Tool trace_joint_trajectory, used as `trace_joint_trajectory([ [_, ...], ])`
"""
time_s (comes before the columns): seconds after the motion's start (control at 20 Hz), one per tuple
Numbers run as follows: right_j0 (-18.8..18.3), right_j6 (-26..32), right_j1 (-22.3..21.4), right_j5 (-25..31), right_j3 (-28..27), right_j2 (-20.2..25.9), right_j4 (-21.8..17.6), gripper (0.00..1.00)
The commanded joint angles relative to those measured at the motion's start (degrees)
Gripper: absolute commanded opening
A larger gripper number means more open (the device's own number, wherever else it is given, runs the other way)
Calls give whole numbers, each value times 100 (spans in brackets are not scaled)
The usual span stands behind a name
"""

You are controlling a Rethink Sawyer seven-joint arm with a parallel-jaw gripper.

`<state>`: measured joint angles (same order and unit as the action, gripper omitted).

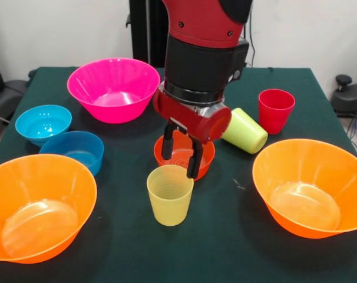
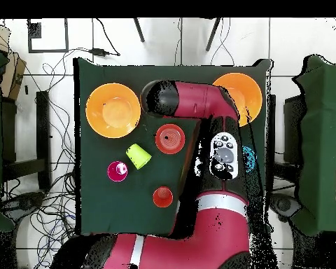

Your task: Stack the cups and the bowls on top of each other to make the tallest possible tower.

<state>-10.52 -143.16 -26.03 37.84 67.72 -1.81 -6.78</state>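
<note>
My gripper (image 1: 178,165) hangs open at the table's middle, its two black fingers (image 1: 194,160) straddling empty air above a ribbed pale yellow cup. The cup (image 1: 169,196) stands upright right in front of the small red-orange bowl, its rim close to one fingertip. The lime green cup (image 1: 246,131) (image 2: 138,155) lies on its side to the right, and beside it the red-pink cup (image 1: 276,110) (image 2: 117,171) is upright. An orange cup (image 2: 162,197) shows only from overhead. In the overhead view the arm hides the gripper.
Large orange bowls sit at front left (image 1: 37,206) and front right (image 1: 311,186) (image 2: 113,110). A magenta bowl (image 1: 113,88) stands at the back left, with a light blue bowl (image 1: 43,122) and a darker blue bowl (image 1: 75,150) left of centre.
</note>
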Motion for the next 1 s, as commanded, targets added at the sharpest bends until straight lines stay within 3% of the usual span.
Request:
trace_joint_trajectory([
  [0.05,-152,1410,554,1025,-1005,734,-350,100],
  [1.0,-142,1112,1250,233,-996,722,-438,100],
])
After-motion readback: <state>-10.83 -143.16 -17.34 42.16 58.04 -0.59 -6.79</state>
